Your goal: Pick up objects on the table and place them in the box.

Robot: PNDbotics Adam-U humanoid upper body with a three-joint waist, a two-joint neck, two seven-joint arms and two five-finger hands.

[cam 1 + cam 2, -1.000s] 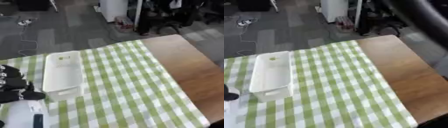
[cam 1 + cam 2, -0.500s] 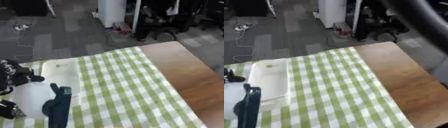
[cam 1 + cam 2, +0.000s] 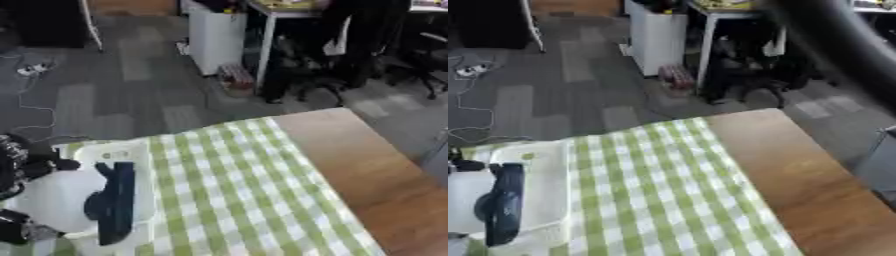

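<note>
We see only part of the left hand (image 3: 19,165), cut by the left edge, its fingers too blurred to read. The white box (image 3: 131,155) is partly hidden behind a dark blue object (image 3: 114,202) we cannot identify. The desk (image 3: 815,200) runs off the near edge.

This looks like an office. Grey carpet tiles (image 3: 131,95) cover the floor, with a white cabinet (image 3: 213,32), desk (image 3: 289,10) and office chair (black, partly hidden) (image 3: 315,85) behind. Loose cables (image 3: 31,70) trail across the carpet.
</note>
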